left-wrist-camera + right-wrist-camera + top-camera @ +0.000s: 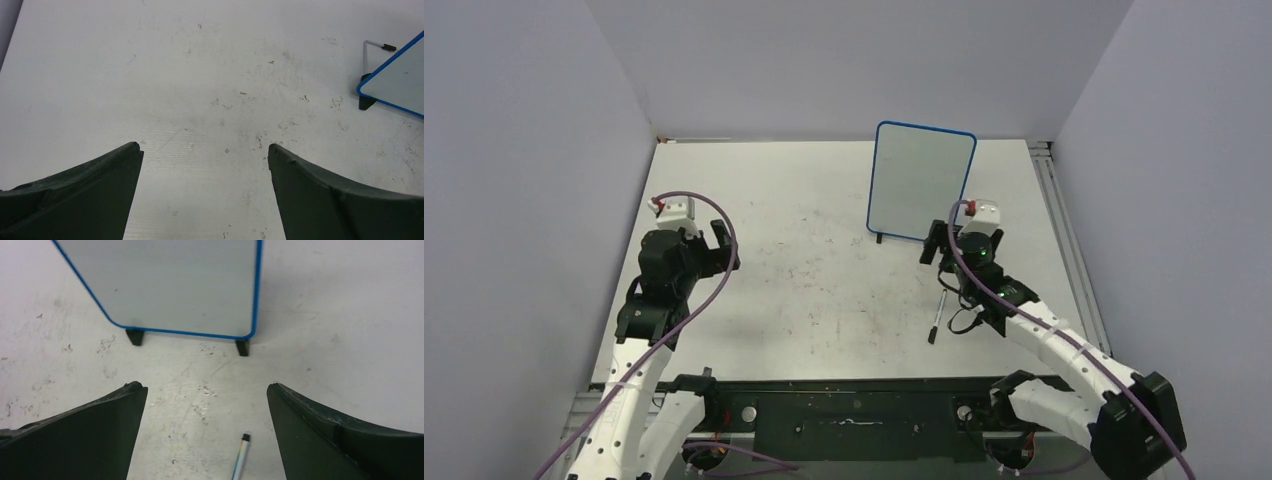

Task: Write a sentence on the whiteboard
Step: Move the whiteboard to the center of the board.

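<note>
Plain grey walls [524,150] enclose a white table [824,200] on three sides, its surface scuffed with small dark marks. Two white and black robot arms rise from the near edge, each trailed by a purple cable. The left arm [639,330] reaches up the left side of the table, and the right arm [1044,330] stretches toward the right rear.

A small rectangular whiteboard with a thin blue rounded-corner frame [921,180] stands upright in portrait position just right of the table's centre, near the back wall. Its face reads as plain pale white in all three views.

The left hand [709,245] hovers over bare table well apart from the whiteboard. Its two dark fingers are spread wide with nothing between them. The right hand [944,245] hangs just in front of the whiteboard's lower right corner, fingers likewise spread wide and holding nothing.

A slim marker pen with a light barrel and dark tip [938,318] lies flat on the table below the right hand, pointing roughly toward the whiteboard. It is apart from the board and touched by neither finger.

Two small black feet [135,336] prop the whiteboard's lower edge on the table.
</note>
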